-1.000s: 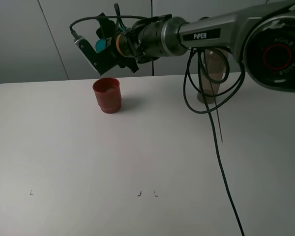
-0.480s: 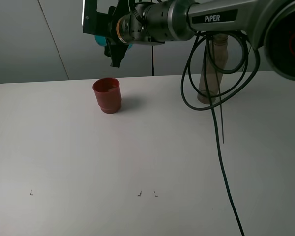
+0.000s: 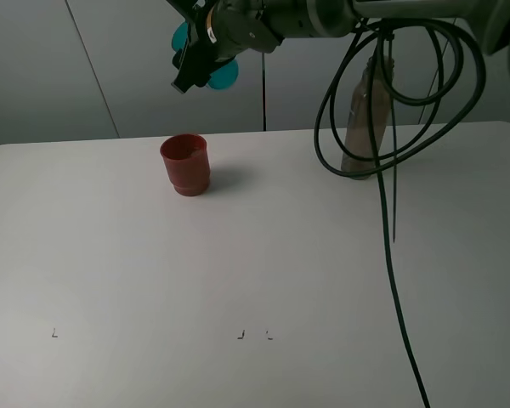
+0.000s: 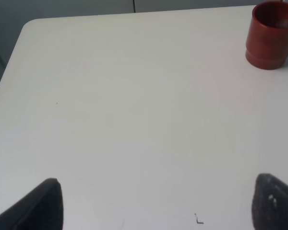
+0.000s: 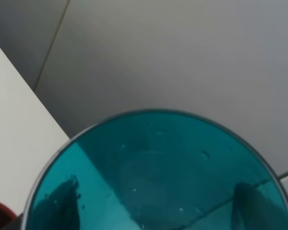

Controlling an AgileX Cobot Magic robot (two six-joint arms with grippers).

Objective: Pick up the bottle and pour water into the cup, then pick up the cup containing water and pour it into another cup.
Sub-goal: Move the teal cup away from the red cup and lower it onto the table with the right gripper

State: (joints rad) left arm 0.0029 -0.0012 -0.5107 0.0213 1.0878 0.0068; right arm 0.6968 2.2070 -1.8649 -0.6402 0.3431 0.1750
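My right gripper is shut on the teal cup and holds it tilted, high above and a little behind the red cup. The red cup stands upright on the white table at the back left. In the right wrist view the teal cup fills the lower half of the frame, and the fingers show through its wall. The smoky bottle stands at the back right, partly behind cables. My left gripper is open and empty, low over the table, with the red cup far ahead of it.
Black cables hang from the right arm in loops down over the table's right side, in front of the bottle. Small black marks lie near the table's front. A grey wall stands behind the table.
The right arm has risen and swung up with the teal cup, from just over the red cup's rim to well above it. The red cup and the bottle have not moved.
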